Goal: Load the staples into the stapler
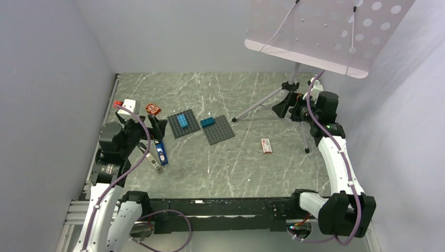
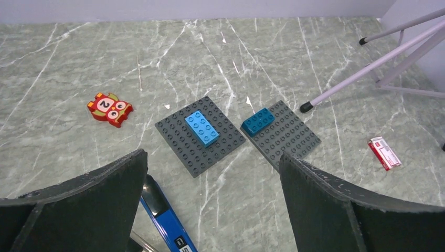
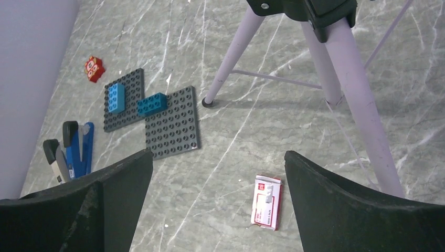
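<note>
Toward the right edge of the tabletop [image 1: 236,168], top view: the staples [image 1: 266,146] lie flat on bare marble, well apart from the stapler [image 1: 157,156], which rests opened near the left edge under the left gripper [image 1: 156,126]. The right gripper [image 1: 286,105] hangs near the far right corner, beside the legs of a stand [image 1: 262,102]. Left wrist view: fingers spread wide and empty, with the stapler's blue half low between them. Right wrist view: fingers likewise apart and empty, with the staples [image 3: 266,202] on the table between them. The box's long axis runs roughly from far edge to near edge, slightly tilted; which end opens cannot be told. The step in hand is probably fetching the box. It likely goes best if the right gripper descends straight over it, fingers closing across the narrow width and low against the marble, since the box is thin.
</note>
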Available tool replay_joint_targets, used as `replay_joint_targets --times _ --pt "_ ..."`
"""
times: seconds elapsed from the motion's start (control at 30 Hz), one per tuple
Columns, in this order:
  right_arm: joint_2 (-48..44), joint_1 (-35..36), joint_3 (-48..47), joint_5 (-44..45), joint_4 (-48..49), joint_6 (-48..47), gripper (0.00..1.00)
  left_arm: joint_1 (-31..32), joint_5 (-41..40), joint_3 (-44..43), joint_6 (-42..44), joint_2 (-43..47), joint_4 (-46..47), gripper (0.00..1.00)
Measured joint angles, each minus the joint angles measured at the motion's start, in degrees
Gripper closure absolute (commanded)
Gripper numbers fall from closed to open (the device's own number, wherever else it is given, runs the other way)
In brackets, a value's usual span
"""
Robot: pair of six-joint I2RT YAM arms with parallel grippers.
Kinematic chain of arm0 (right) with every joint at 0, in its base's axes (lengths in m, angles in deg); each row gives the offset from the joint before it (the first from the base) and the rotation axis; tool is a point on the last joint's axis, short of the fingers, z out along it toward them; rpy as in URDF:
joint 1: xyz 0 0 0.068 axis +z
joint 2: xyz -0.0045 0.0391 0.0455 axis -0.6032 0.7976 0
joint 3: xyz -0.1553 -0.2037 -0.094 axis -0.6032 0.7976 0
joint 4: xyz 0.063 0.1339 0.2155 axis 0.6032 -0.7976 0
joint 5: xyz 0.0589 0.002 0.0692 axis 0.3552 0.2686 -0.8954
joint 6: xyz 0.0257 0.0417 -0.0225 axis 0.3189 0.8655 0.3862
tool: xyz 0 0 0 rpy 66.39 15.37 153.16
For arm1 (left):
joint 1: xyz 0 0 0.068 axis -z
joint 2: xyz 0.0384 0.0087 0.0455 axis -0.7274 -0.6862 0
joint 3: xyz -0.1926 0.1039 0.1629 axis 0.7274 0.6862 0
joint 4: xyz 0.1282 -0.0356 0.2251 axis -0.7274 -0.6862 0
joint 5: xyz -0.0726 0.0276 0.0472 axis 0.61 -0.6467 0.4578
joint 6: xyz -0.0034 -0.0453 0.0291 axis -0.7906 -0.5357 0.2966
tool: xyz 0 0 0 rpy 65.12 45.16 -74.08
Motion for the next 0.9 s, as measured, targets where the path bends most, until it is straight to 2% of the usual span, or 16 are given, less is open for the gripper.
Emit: replay_joint_targets --times 0.2,0.33,0.43,0.53,0.67,0.9 --pt "0.0 0.0 0.0 -2.7 0.0 -0.9 0.0 -1.4 2.6 0.1 -1.6 -0.5 1.0 0.01" --pt "-0.2 0.0 0.9 -8.9 1.1 -4.3 0.0 -1.5 4.2 0.2 -4.2 -1.4 1.2 0.01" --pt "-0.2 0.9 2.2 -17.3 0.8 -10.5 0.0 -1.5 5.5 0.4 -7.9 -1.9 0.5 0.01" --pt "-0.2 4.9 2.4 -22.1 -2.5 -18.7 0.0 -1.5 6.9 0.4 -11.7 -2.2 -1.8 0.01" --pt "-0.2 11.4 3.5 -25.1 -6.8 -28.4 0.0 -1.5 8.9 0.4 -16.4 -3.2 -4.4 0.01" --pt "1.2 12.3 3.9 -24.7 -10.9 -35.2 0.0 -1.2 8.1 2.3 -22.4 -7.8 -7.3 0.01"
